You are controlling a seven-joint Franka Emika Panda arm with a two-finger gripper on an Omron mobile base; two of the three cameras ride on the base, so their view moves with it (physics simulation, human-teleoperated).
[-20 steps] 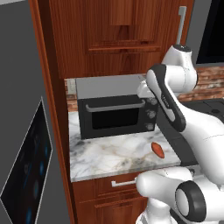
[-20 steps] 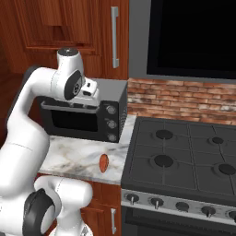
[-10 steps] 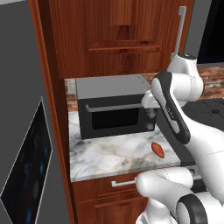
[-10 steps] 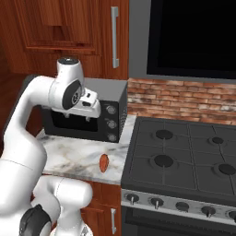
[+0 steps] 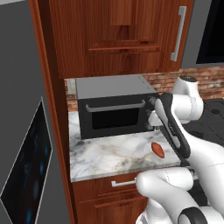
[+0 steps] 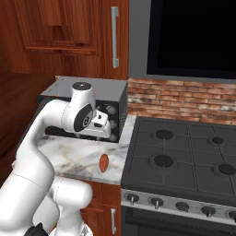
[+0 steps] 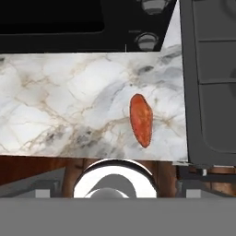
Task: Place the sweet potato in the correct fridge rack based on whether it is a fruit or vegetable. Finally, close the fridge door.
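Base views flanking; hand view overhead

The white arm rises from the base, bends at a raised elbow and folds back down, so the hand hangs low and faces downward. The gripper (image 6: 102,130) sits at the end of that downturned wrist. Whether its fingers are spread or closed cannot be made out.

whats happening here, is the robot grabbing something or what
Nothing is grabbed yet. The robot's arm is bent over a marble counter, its hand camera looking down at the sweet potato. The sweet potato lies loose on the counter near the stove, in front of a toaster oven. Nothing touches it.
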